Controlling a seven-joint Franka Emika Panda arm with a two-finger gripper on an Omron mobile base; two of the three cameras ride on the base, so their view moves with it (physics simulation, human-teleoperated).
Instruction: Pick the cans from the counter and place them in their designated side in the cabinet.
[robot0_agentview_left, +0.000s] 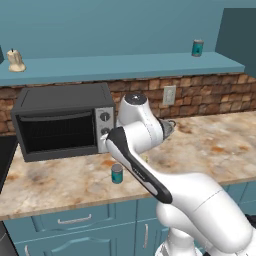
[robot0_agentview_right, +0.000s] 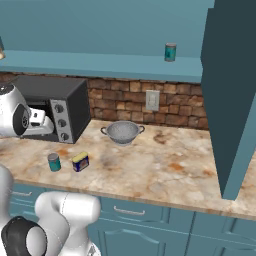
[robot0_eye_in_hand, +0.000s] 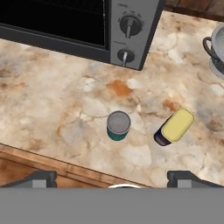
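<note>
The teal can (robot0_eye_in_hand: 118, 125) stands upright on the counter (robot0_eye_in_hand: 57, 109), directly below my gripper (robot0_eye_in_hand: 112, 177); the blue box (robot0_eye_in_hand: 174, 127) stands just beside it. My fingers are spread fully apart and empty, presumably to straddle the teal can. Another can (robot0_agentview_left: 197, 48) already sits on the cabinet (robot0_agentview_left: 125, 67). The colander (robot0_eye_in_hand: 216, 52) is cut off at the frame edge.

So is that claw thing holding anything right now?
Gripper: open, holding nothing, above the teal can on the counter.
</note>
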